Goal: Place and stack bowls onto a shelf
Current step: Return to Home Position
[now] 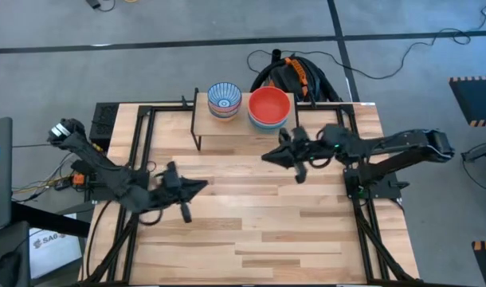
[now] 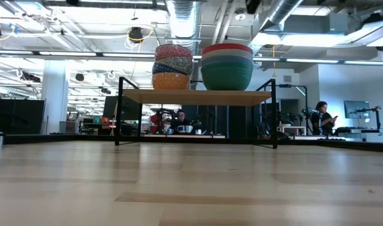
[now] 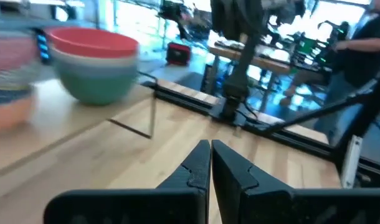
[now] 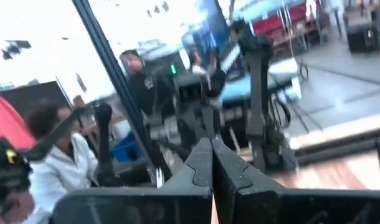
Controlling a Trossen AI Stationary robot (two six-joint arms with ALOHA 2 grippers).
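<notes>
Left end effector (image 1: 200, 186): fingers pressed together, nothing held, poised high over the bare wooden surface (image 1: 267, 227). Right end effector (image 1: 268, 157): likewise pinched shut and empty, tip turned toward the left one, well apart from it across open planks.

Just past the right end effector, toward the far edge: the shelf (image 1: 227, 129), a light-wood board on thin black legs. Farther off from the left end effector, ahead and to one side. Carries two stacks of bowls, side by side. Nearest the right end effector: the red-topped stack (image 1: 268, 107), green at the bottom in the low view. On the side toward the left end effector: the patterned stack (image 1: 224, 100), blue-and-white inside on top, yellow at the bottom.

Beyond the shelf, off the surface: a heap of black and orange cables (image 1: 295, 73) on grey floor.

Farther out, in the low view: an open workshop hall with ceiling ducts, a seated person (image 2: 180, 117) seen under the shelf, a standing person (image 2: 321, 115) off to the side.
</notes>
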